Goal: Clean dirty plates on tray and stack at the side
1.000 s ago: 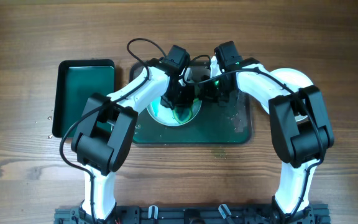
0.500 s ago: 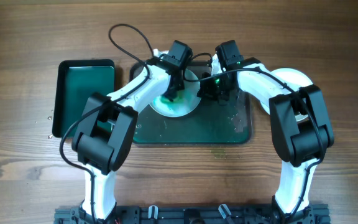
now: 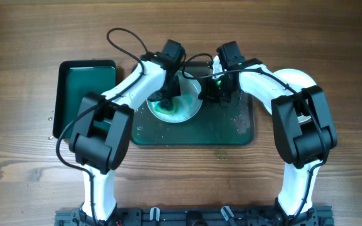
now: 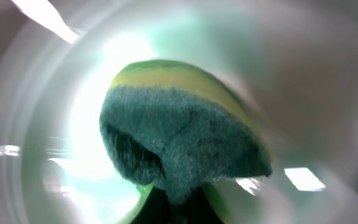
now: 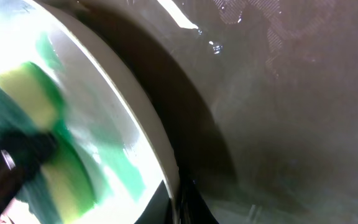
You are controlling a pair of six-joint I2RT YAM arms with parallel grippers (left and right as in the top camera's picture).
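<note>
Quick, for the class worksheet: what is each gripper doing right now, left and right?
Left gripper: closed, holding the sponge.
Right gripper: closed on the rim of the plate.

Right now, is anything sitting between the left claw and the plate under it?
Yes, a sponge. It is clamped in the left gripper with its soft yellow-and-green side pressed onto the plate, so the sponge meets the plate. The right gripper seems to grip the plate's rim directly, with nothing visible between.
</note>
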